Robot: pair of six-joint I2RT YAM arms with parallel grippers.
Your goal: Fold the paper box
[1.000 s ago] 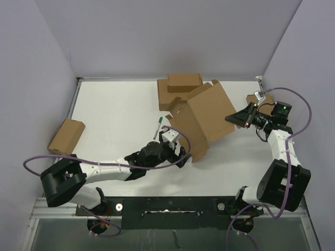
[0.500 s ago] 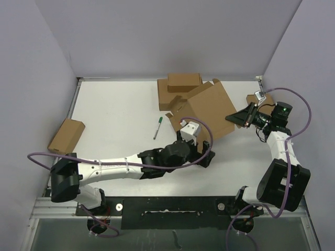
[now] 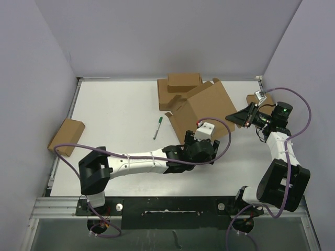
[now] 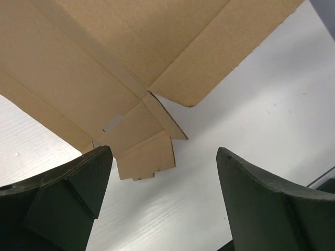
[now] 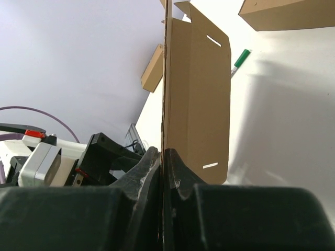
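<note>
The paper box [image 3: 207, 110] is a flat brown die-cut sheet with flaps, tilted up off the white table at centre right. My right gripper [image 3: 233, 117] is shut on its right edge; in the right wrist view the sheet [image 5: 196, 94] stands edge-on between the closed fingers of that gripper [image 5: 163, 154]. My left gripper [image 3: 212, 151] is open at the sheet's near edge. In the left wrist view its fingers [image 4: 68, 193] are spread wide over bare table, just below the folded corner tabs [image 4: 146, 154], touching nothing.
A stack of plain brown boxes [image 3: 178, 89] sits at the back, right behind the sheet. A small brown box [image 3: 67, 136] lies at the left table edge. A green pen [image 3: 158, 128] lies left of the sheet. The left arm stretches across the near middle.
The left arm has swept to the right along the sheet's near edge and now sits below its near right corner. The right arm and the sheet have stayed put.
</note>
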